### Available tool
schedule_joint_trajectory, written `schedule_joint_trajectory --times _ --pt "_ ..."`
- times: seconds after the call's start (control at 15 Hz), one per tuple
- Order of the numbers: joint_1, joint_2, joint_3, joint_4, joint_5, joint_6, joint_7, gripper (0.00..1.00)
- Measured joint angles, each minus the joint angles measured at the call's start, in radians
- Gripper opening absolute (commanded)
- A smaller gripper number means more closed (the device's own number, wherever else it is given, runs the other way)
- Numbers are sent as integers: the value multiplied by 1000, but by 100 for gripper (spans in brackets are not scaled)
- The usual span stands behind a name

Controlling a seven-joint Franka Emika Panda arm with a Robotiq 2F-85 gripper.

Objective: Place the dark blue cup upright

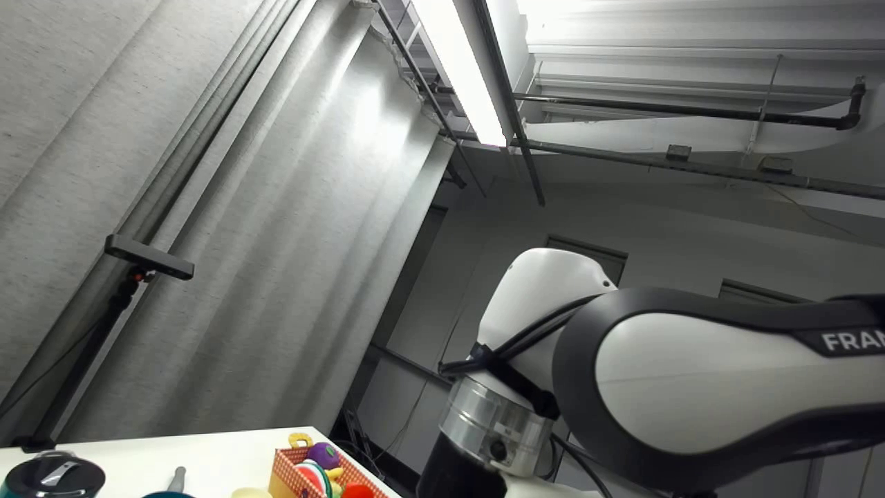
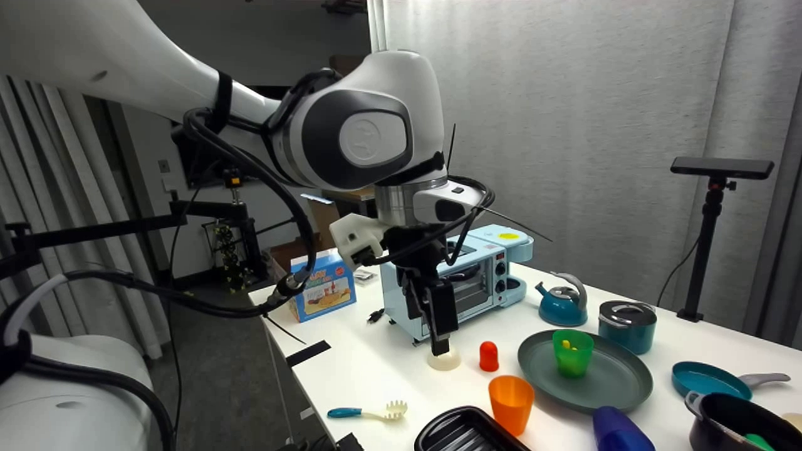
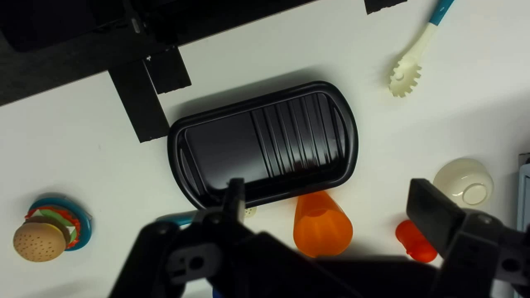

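The dark blue cup appears to lie on its side on the white table in an exterior view, cut off by the lower edge. In the wrist view only a small blue patch of it shows at the bottom, mostly hidden behind the gripper. My gripper is open and empty, with its fingers wide apart above the table. In an exterior view the gripper hangs over the table near the cream bowl, apart from the blue cup. In the remaining exterior view the fingers are out of view.
An orange cup stands against a black tray. A red piece, an upturned cream bowl and a grey plate holding a green cup are nearby. A black pot and toaster oven flank them.
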Motion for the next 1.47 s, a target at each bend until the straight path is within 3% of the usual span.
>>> schedule_joint_trajectory --times 0.67,1.47 --pt "-10 24 -3 -2 -11 11 3 100" --pt "-118 269 -59 57 -114 287 12 100"
